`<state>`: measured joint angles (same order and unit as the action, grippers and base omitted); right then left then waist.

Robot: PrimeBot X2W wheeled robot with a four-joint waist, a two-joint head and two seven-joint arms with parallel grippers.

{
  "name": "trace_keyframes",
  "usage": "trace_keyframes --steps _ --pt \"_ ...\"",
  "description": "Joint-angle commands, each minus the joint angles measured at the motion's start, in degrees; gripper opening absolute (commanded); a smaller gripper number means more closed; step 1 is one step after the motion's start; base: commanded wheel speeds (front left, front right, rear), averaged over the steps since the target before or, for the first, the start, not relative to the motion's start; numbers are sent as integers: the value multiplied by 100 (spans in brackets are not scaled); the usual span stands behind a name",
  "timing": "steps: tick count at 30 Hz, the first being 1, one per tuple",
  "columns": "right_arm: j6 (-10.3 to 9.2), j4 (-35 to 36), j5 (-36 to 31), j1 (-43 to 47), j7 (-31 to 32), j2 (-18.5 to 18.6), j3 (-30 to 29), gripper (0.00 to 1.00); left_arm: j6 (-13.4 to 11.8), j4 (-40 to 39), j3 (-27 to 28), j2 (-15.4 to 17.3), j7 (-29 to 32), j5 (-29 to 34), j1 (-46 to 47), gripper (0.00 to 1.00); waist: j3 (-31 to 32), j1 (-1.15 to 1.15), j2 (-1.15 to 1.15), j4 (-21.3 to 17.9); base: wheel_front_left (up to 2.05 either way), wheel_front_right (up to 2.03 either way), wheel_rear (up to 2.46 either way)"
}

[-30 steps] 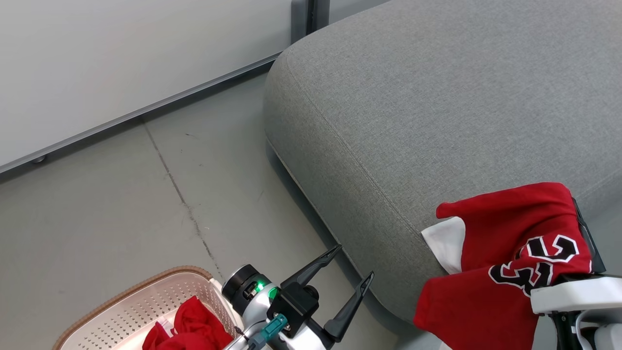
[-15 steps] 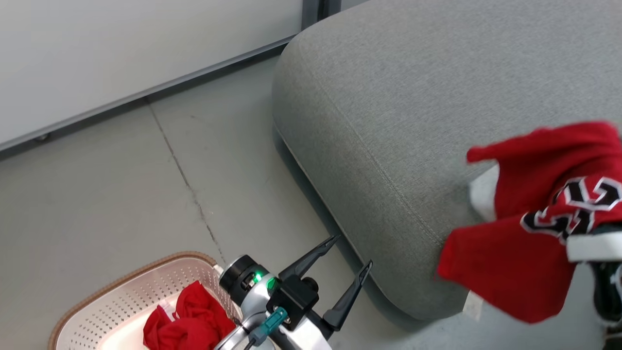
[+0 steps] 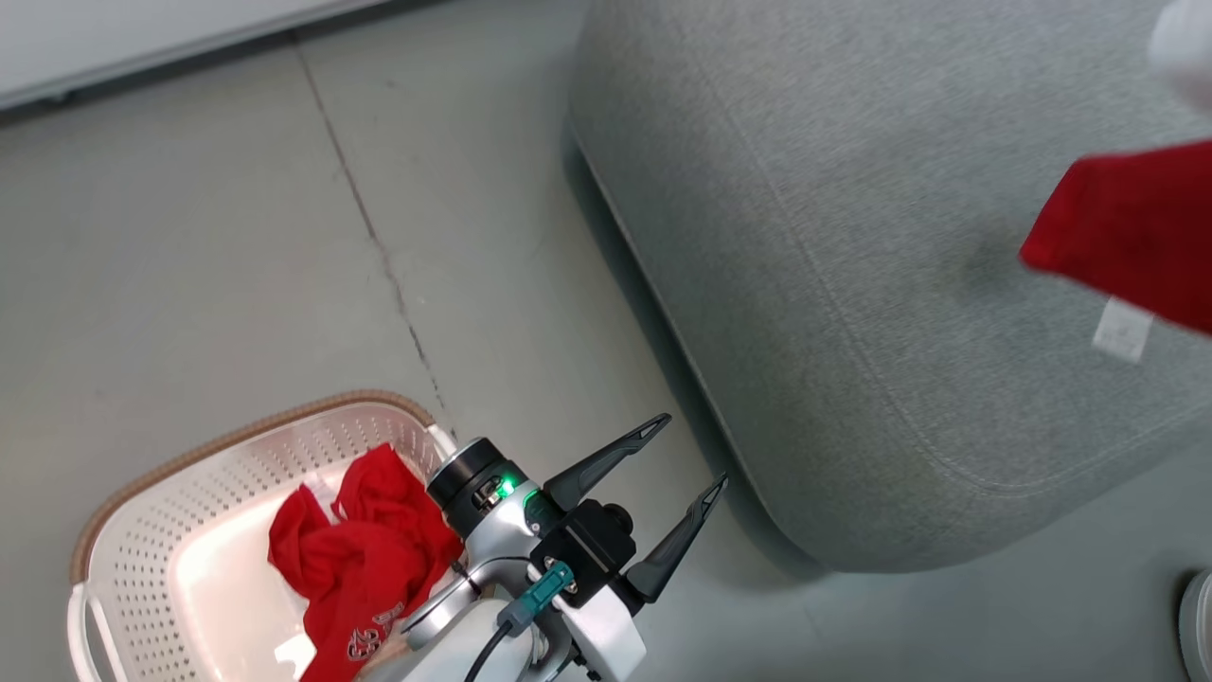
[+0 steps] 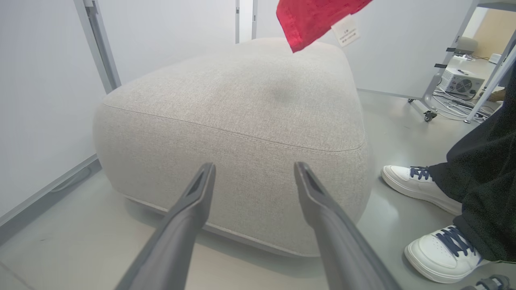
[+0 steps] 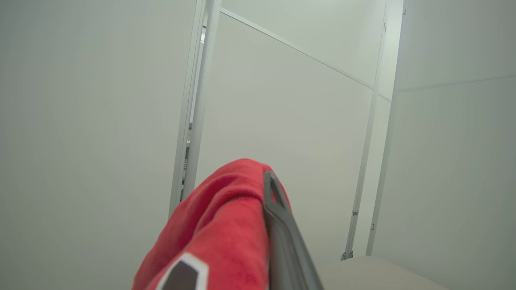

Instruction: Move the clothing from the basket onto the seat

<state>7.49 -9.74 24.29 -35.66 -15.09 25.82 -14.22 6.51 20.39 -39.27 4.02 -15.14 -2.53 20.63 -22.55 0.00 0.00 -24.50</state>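
Clothing (image 3: 365,559) is lying in a red heap in the basket (image 3: 237,440) at far left, waiting its turn. My head camera is tipping downward, so the whole scene is sliding in the head view, and I am not logging that as things moving. My left gripper (image 3: 692,450) is hanging just beside the basket, above the floor, jaws spread wide and holding nothing, same as a second ago. In its own wrist view the tips are pointing at the front face of the seat (image 4: 242,100). The real change is showing at far right. The jersey (image 3: 1136,227), which a second ago was drooping over the seat's near edge with its numerals showing, is now hanging clear above the cushion top. A red corner and a white tag (image 3: 1122,330) are dangling and casting a faint shadow on the fabric. The left wrist view is confirming it: cloth aloft, not touching. My right gripper (image 5: 260,191) is clamping the jersey, with cloth bunching against the one finger I can see and the other finger buried under it. I am judging the carry nearly done, the release over the cushion coming next, then the basket heap. A person's white shoes (image 4: 419,187) are standing near the seat's right side.
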Motion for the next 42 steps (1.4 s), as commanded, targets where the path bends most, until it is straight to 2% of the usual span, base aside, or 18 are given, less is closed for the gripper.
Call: trace_keyframes --steps 1,11,15,20,30,37,40,42 --pt "1 -47 64 -176 -11 89 -62 0 29 8 -28 39 -2 44 131 100 -327 0 0 200 0 0 0" --pt "1 -1163 525 -1445 -7 664 -468 0 77 -8 -179 137 -2 62 506 100 -1081 0 0 638 0 0 0" --pt "1 -1815 417 -1705 -8 861 -441 0 85 -37 -238 146 -2 101 601 100 -1308 0 0 834 0 0 0" --pt "1 -2421 254 -1825 -8 937 -346 0 86 -48 -349 156 -2 139 681 100 -1517 0 0 1019 0 0 0" --pt "1 -3509 -63 -1940 -9 785 -216 0 46 -126 -341 156 -2 132 829 100 -1920 0 0 1393 0 0 0" --pt "1 -4097 -198 -1939 -8 635 -154 0 -8 -182 -324 191 -2 165 780 100 -2064 0 0 1521 0 0 0" --pt "0 -4457 -280 -1896 -7 620 44 0 -19 -180 -338 177 -2 163 751 100 -2073 0 0 1538 0 0 0" --pt "0 -4663 -449 -1856 -8 630 427 0 -25 -168 -342 176 -2 147 718 100 -2063 0 0 1538 0 0 0"
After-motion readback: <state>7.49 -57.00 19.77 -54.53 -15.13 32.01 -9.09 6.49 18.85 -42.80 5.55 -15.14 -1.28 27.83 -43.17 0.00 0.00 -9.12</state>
